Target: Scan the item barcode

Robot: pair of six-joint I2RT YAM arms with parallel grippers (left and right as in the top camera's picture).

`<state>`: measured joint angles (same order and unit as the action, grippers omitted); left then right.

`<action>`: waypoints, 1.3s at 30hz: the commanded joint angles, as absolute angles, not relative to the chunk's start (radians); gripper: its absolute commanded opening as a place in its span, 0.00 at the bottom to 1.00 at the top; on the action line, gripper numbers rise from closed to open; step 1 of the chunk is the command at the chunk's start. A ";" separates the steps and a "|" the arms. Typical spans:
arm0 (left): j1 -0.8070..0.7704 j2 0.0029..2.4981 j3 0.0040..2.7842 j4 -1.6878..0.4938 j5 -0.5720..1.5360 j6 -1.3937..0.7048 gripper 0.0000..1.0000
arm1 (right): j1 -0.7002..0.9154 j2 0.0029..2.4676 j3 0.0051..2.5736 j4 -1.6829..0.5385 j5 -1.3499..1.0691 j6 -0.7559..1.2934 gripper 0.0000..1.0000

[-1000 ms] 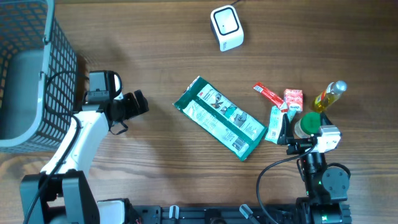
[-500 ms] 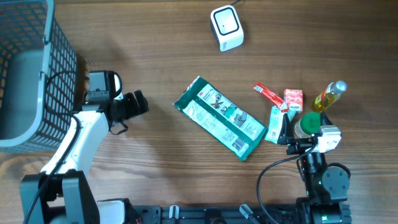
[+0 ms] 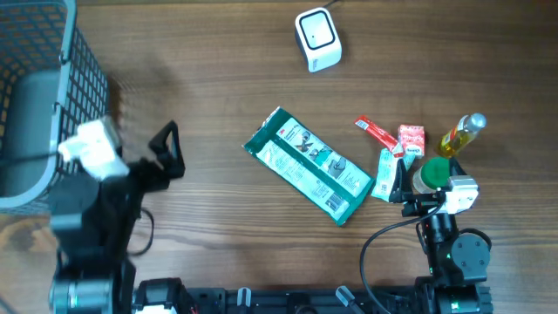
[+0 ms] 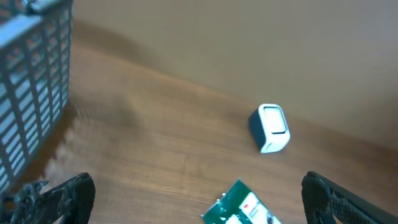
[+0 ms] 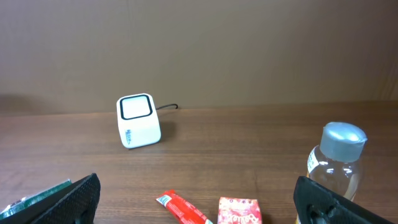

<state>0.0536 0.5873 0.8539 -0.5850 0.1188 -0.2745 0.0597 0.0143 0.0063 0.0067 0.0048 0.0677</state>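
A green packet (image 3: 307, 166) lies flat in the middle of the wooden table, and its corner shows in the left wrist view (image 4: 244, 205). The white barcode scanner (image 3: 316, 39) stands at the far edge, also in the left wrist view (image 4: 269, 127) and the right wrist view (image 5: 138, 120). My left gripper (image 3: 167, 151) hovers open left of the packet, nothing between its fingers (image 4: 57, 196). My right gripper (image 3: 398, 179) rests open at the packet's right end, beside small items, with its fingers (image 5: 65, 202) empty.
A grey wire basket (image 3: 39, 96) stands at the far left (image 4: 31, 93). By the right gripper lie a red tube (image 3: 375, 133), a red sachet (image 3: 411, 139), a green-white sachet (image 3: 384, 173) and a yellow bottle (image 3: 462, 133) with a grey cap (image 5: 339, 140).
The left arm has lifted high above the table with motion blur, and its gripper now sits slightly left of where it was. The right arm and the items have not moved.
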 commanded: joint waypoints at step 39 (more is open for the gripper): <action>-0.046 0.004 0.006 -0.078 0.040 -0.033 1.00 | 0.054 0.005 0.005 0.009 0.022 0.085 0.99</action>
<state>-0.0521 0.0143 0.0067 -0.0647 0.0460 -0.1867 0.0597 0.0135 0.0063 0.0063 0.0051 0.0681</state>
